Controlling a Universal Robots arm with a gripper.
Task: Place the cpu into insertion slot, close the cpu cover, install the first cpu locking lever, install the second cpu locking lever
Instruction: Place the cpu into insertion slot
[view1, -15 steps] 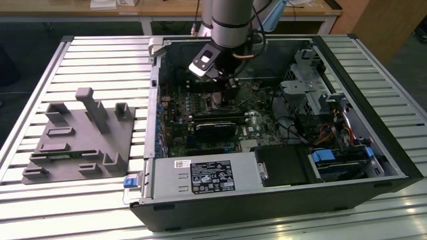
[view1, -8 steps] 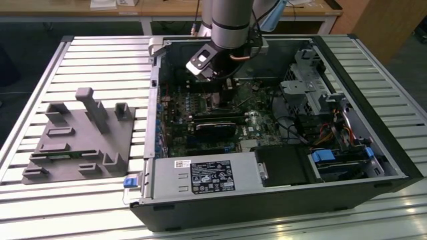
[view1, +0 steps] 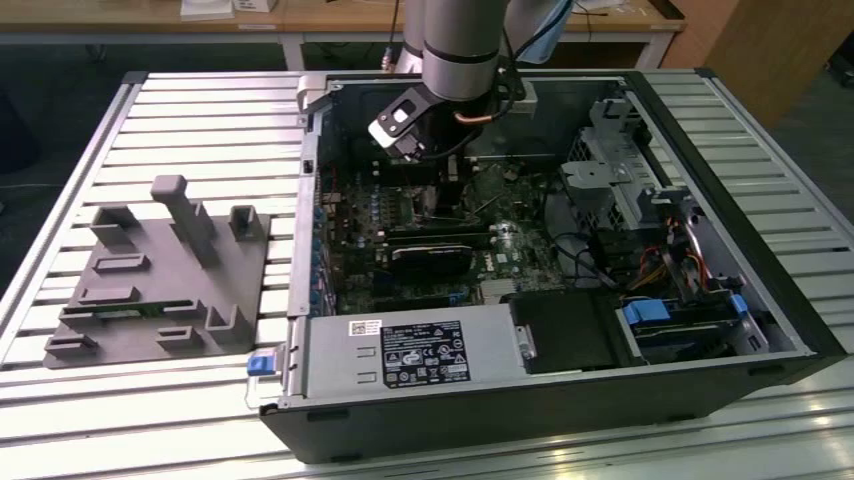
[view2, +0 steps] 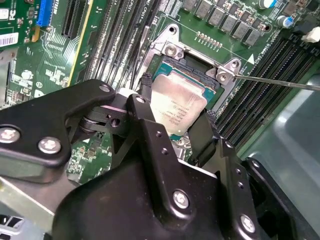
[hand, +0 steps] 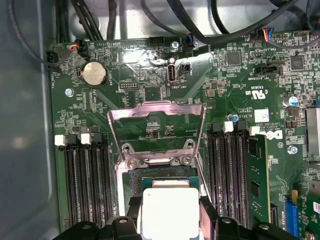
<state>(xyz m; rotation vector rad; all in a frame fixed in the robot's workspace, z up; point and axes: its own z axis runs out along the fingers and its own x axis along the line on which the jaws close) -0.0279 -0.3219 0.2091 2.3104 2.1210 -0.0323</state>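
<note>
A: Right, item one: the gripper (view2: 178, 102). Condition?

B: Clenched on the cpu (view2: 176, 107), one black finger (view2: 145, 100) against each of two opposite edges. Grey metal top faces up, with a green board edge showing round it.

A: Location of the cpu?

B: Directly over the insertion slot (hand: 162, 176), low within its metal surround. Seated or just above the contacts: cannot tell. In the first wrist view a strip of the slot's dark floor is exposed between the chip and the foot of the cover.

A: Item two: the cpu cover (hand: 156, 108).

B: Open, swung up, with its window frame standing clear of the slot. One locking lever (view2: 280, 82), a thin steel rod, reaches out over the memory slots (view2: 250, 100).

A: Setting?

B: Motherboard (hand: 235, 95) inside an open computer case (view1: 761, 210) lying on a slatted table (view1: 200, 110); the arm (view1: 461, 45) reaches down into it.

A: Hazards, as judged?

B: Three. A chip let go while tilted or off-square could land on the socket contacts and bend them. A chip turned the wrong way would not key in, and pressing it would do damage. The upright cover could drop onto the fingers or the chip if the gripper body knocks it.
</note>
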